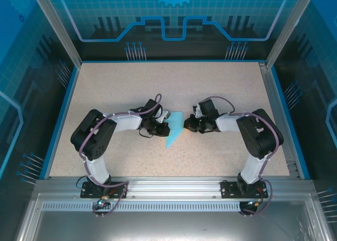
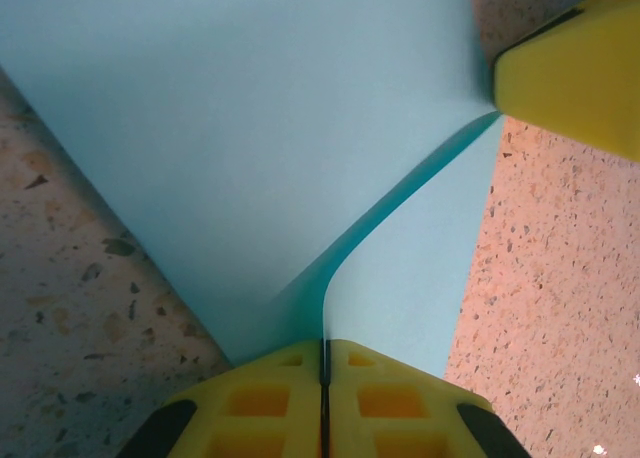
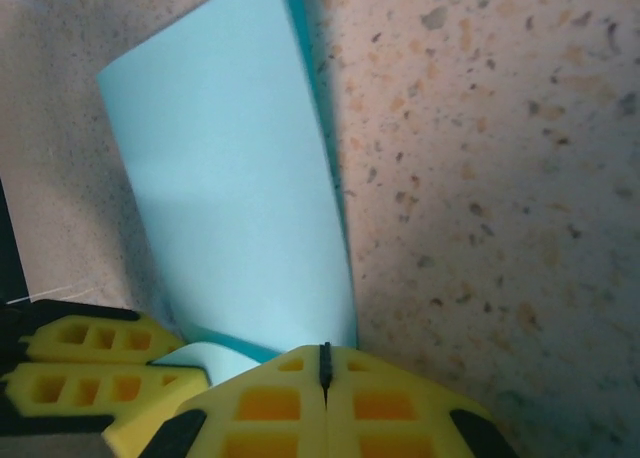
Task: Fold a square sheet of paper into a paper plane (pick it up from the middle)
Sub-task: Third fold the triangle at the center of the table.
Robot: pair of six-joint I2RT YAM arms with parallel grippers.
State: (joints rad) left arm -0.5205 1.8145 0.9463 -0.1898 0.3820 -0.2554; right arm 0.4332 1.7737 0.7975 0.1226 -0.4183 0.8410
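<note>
Two grips on square sheet of paper (image 1: pixel 174 131), mid-worktop (image 1: pixel 226 83): my left tool (image 2: pixel 323 373) pinched shut on left edge, my right tool (image 3: pixel 324 370) on right. Sheet bows between, probably held so layers align for crease.

The sheet of paper (image 1: pixel 175 130) lies on the table (image 1: pixel 158 78) near its middle, between the left gripper (image 1: pixel 166 127) on its left and the right gripper (image 1: pixel 185 125) on its right; each gripper meets the paper on its own side, an edge running into the seam between its fingertips. The left arm's base (image 1: pixel 100 186) and the right arm's base (image 1: pixel 246 187) stand well apart at the table's near edge; the paper lies farther in, between them.
</note>
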